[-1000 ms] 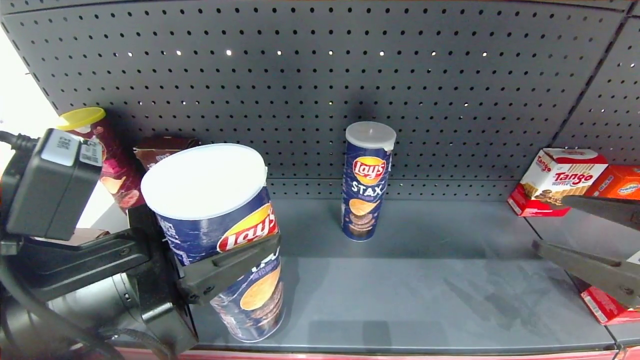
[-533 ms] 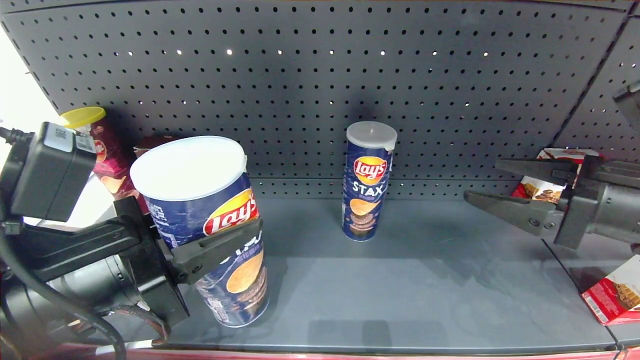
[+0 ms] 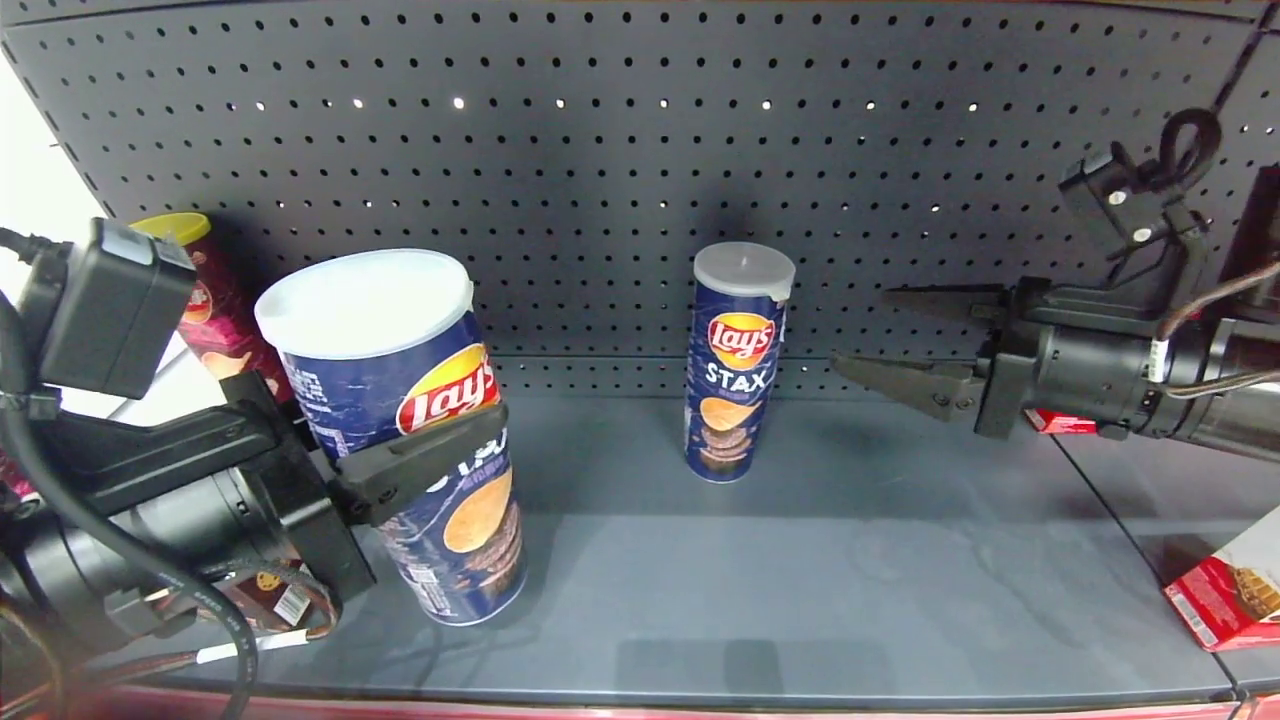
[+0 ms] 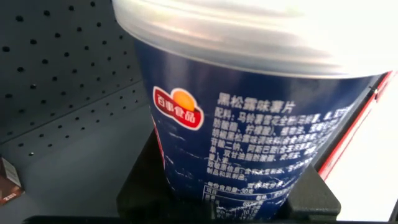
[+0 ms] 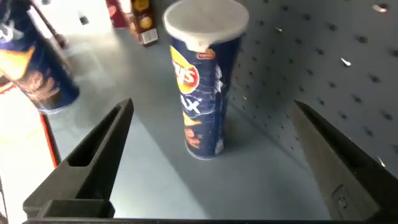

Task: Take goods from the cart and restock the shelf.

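The head view takes in both arms over the grey shelf (image 3: 800,580). The left gripper (image 3: 420,430) has its jaws clamped on a blue can (image 3: 455,540) around the can's middle. The can leans a little, with its base low at the shelf's front-left, and whether it touches the shelf cannot be told. The left wrist view shows the can (image 4: 261,124) close up, its printed back panel and the dark jaws pressed on either side. A second can (image 3: 738,370) stands upright at the back, near the pegboard (image 3: 600,150). The right gripper (image 3: 860,330) hangs just beside it, pointing at it with jaws wide apart and holding nothing. The right wrist view looks past those spread jaws at the standing can (image 5: 202,93), clear of both, with the held can (image 5: 37,68) farther off. A purple can (image 3: 205,310) stands at the far left, and a red box (image 3: 1225,590) lies at the right.
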`<state>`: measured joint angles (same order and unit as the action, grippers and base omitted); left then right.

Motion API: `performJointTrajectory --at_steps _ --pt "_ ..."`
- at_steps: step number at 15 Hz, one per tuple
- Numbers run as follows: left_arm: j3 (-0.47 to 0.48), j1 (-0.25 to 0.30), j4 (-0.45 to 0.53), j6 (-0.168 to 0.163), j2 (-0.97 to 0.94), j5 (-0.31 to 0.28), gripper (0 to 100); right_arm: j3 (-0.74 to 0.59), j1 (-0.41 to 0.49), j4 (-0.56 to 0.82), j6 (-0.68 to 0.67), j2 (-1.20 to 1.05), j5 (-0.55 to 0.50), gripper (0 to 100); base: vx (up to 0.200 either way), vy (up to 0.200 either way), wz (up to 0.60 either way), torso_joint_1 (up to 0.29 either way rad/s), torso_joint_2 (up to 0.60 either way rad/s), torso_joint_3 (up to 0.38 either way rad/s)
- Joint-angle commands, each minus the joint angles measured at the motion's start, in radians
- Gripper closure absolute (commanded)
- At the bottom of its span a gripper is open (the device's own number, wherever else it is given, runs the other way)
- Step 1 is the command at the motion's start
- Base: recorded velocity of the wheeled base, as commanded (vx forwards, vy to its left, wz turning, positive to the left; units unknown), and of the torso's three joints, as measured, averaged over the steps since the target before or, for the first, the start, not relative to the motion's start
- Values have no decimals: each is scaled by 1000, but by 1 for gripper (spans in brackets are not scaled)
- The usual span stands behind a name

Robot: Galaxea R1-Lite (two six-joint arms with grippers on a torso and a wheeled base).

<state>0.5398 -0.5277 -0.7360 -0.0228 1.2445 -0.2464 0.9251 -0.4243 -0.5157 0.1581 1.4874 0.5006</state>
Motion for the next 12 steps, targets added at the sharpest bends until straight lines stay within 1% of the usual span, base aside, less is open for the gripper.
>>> performJointTrajectory --at_steps 1,2,5,7,10,12 --pt "2 6 0 0 9 -1 100 3 22 -27 37 77 81 0 0 0 0 0 0 0" --pt "2 6 0 0 9 -1 100 8 28 -32 40 94 134 0 0 0 0 0 0 0" --pt "3 14 -2 0 9 -1 100 61 21 -79 41 172 147 0 0 0 0 0 0 0" --pt "6 14 -2 0 10 -1 100 90 21 -101 41 215 176 0 0 0 0 0 0 0" --pt "9 12 0 0 10 -1 100 116 21 -136 41 267 199 0 0 0 0 0 0 0" --pt "9 12 0 0 12 -1 100 127 21 -136 41 281 213 0 0 0 0 0 0 0"
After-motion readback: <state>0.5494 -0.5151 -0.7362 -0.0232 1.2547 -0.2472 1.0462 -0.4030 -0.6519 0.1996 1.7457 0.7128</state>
